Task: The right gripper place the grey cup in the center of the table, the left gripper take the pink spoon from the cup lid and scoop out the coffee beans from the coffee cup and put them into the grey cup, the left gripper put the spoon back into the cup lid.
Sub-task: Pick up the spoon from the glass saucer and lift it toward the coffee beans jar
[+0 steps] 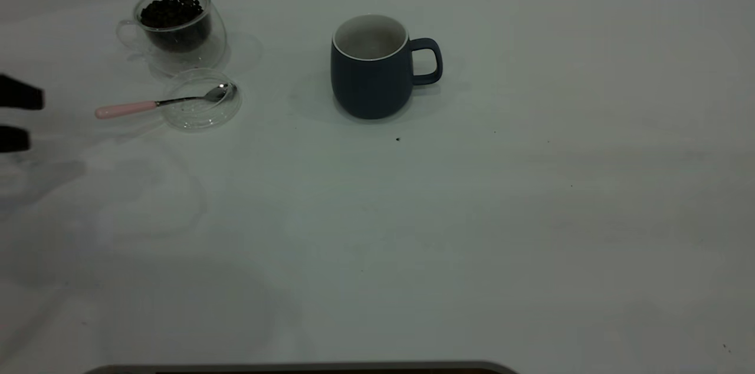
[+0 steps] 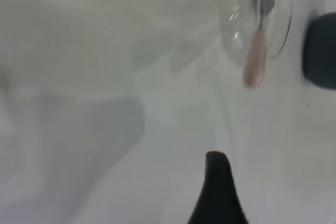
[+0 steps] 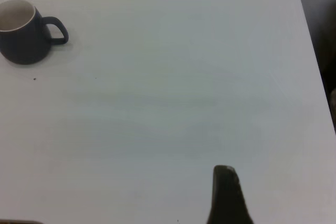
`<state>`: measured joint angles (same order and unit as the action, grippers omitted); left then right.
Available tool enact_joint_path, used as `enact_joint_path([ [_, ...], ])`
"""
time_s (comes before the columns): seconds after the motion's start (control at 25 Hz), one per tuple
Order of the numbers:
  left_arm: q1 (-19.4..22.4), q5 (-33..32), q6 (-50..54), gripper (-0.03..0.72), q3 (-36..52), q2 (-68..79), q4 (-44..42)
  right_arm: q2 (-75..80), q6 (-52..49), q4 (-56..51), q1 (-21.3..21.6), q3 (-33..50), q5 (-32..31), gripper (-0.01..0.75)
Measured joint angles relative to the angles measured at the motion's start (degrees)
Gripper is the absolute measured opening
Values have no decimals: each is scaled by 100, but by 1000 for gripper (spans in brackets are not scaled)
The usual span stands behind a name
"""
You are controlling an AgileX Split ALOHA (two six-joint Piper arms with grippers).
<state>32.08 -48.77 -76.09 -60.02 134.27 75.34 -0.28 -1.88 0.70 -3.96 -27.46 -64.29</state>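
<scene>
While the black left end effector [image 1: 15, 120] sits fingers apart and empty at the tabletop's left edge, the spoon pickup looks next. Just beyond it, the pale pink-handled metal spoon [image 1: 162, 102] lies nearly level, handle toward it, bowl in the shallow clear glass lid [image 1: 202, 99]. Next needs closing across the handle; the slate-grey ceramic mug [image 1: 373, 67] already stands mid-table, and the right end effector [image 3: 227, 195] is well clear, fingers unclear.

Obscured and cut-off items

The left gripper [image 1: 13, 115] was cut by the exterior view's left edge, only two dark finger ends showing with a gap between. In its wrist view the pink spoon [image 2: 256, 51] and cup lid [image 2: 255, 22] were blurred, the grey cup [image 2: 320, 51] cropped. The right gripper showed one fingertip [image 3: 224, 192] only.
</scene>
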Motion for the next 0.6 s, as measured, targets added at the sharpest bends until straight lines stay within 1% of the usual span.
enact_joint_path([
  [0.16, -339, 82, -367, 622, 0, 141, 741, 0, -5, 0, 0, 0, 0, 536],
  [0.32, -590, 390, -482, 612, 0, 303, 1018, 0, -5, 0, 0, 0, 0, 536],
  [0.4, -675, 528, -523, 609, 0, 371, 1078, 0, -5, 0, 0, 0, 0, 536],
  [0.6, -745, 553, -731, 596, 0, 418, 1461, 0, -5, 0, 0, 0, 0, 536],
])
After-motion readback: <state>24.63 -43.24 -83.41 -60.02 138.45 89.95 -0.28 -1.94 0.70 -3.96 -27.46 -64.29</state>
